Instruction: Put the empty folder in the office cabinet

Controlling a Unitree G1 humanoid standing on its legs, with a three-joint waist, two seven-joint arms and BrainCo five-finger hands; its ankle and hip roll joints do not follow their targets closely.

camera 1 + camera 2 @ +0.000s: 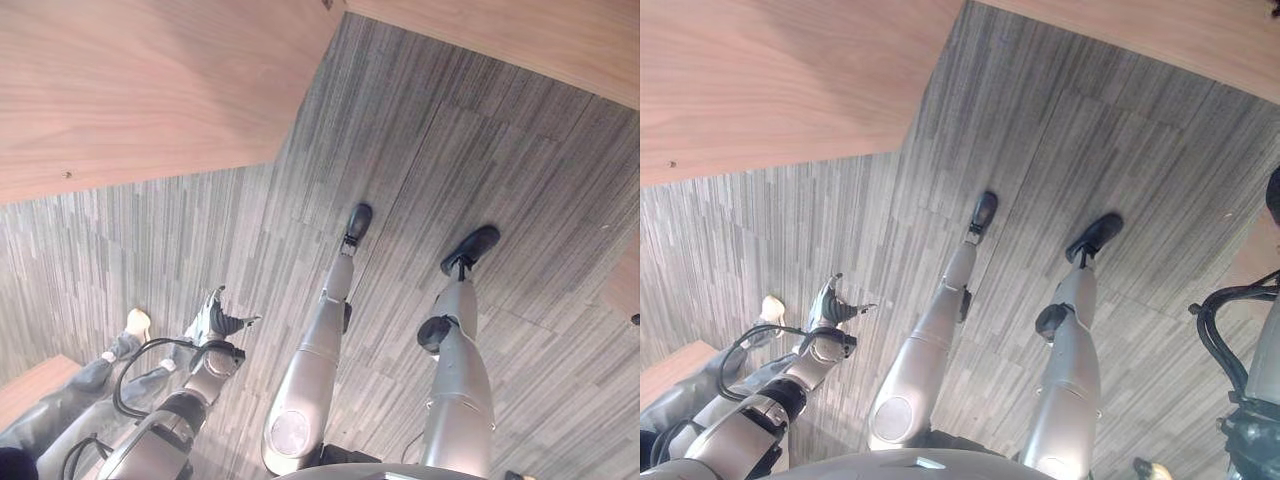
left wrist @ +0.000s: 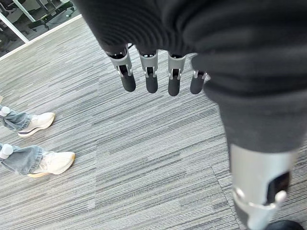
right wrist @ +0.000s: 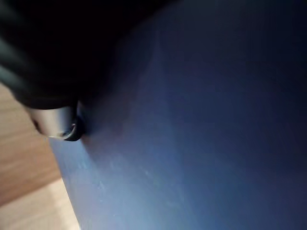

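Observation:
A blue folder (image 3: 192, 134) lies right up against my right hand in the right wrist view, its flat face covering most of what lies beyond. One silver, dark-tipped digit of the right hand (image 3: 55, 122) presses on the folder's edge; the other fingers are hidden. A strip of light wood (image 3: 19, 167) shows past the folder. My left hand (image 1: 222, 322) hangs at my lower left over the carpet, fingers (image 2: 151, 79) straight and relaxed, holding nothing.
A large wooden surface (image 1: 130, 90) spans the upper left and another wooden band (image 1: 540, 40) crosses the upper right, with grey striped carpet (image 1: 450, 150) between. A person in jeans (image 1: 70, 400) and light shoes (image 2: 53, 163) stands close by my left hand.

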